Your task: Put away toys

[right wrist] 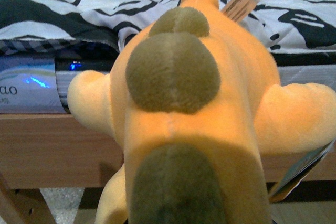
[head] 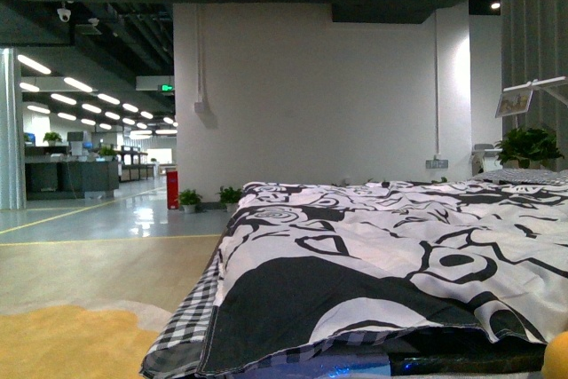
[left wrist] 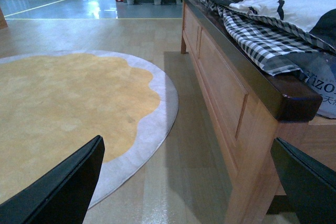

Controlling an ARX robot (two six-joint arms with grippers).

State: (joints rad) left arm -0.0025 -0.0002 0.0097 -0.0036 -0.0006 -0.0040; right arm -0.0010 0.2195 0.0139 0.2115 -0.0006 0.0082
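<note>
Plush [right wrist: 189,119] hides right end effector, state unclear; left end effector [left wrist: 186,142] spread, empty.

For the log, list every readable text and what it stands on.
"IZO", cut off, "天" beneath: mattress cover, left wrist view.
"ao", cut off: mattress cover, right wrist view.
Green wall sign: too small to read.
Tag on the plush toy: blurred.

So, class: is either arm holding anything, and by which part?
Left fingers: nothing. The plush hangs in mid-air close before the right wrist camera, likely held, but where cannot be told.
</note>
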